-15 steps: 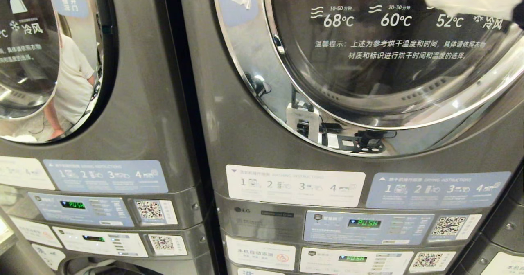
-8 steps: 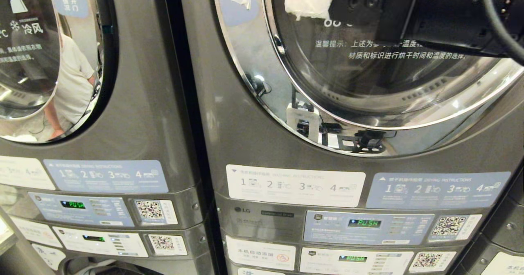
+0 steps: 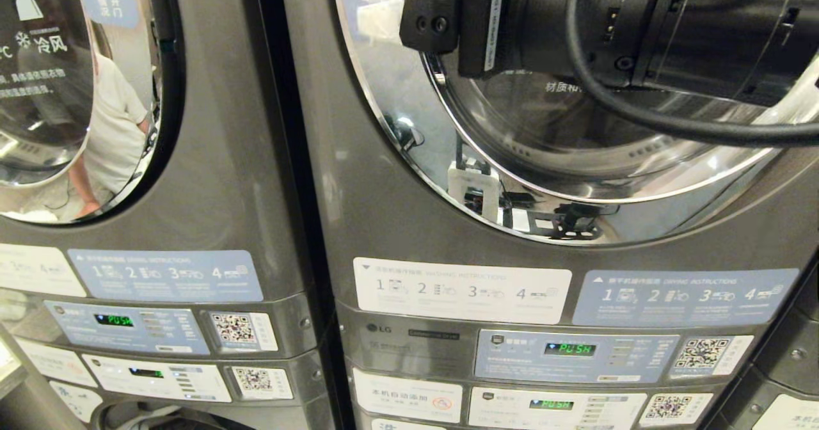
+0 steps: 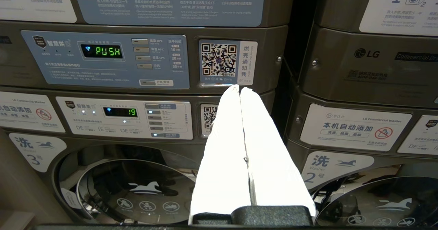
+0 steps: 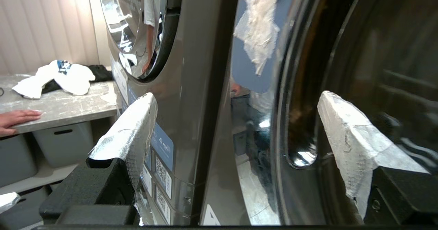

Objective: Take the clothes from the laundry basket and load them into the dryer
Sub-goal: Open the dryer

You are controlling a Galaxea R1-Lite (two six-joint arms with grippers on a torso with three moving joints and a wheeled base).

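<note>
The right-hand dryer has its round glass door closed. My right arm reaches leftward across the top of that door, and one white fingertip shows over the chrome ring. In the right wrist view my right gripper is open and holds nothing, with the door's chrome rim between its fingers. White and dark clothes lie on a grey counter off to the left. No laundry basket is in view. My left gripper is shut and empty, low in front of the control panels.
A second dryer stands at the left, its door mirroring a person in a white shirt. A person's hand rests on the counter, with grey bins beneath it. Washer doors sit below the panels.
My right arm has swept in from the upper right and moved left across the dryer door, now covering the glass's top. The rest of the scene has not moved.
</note>
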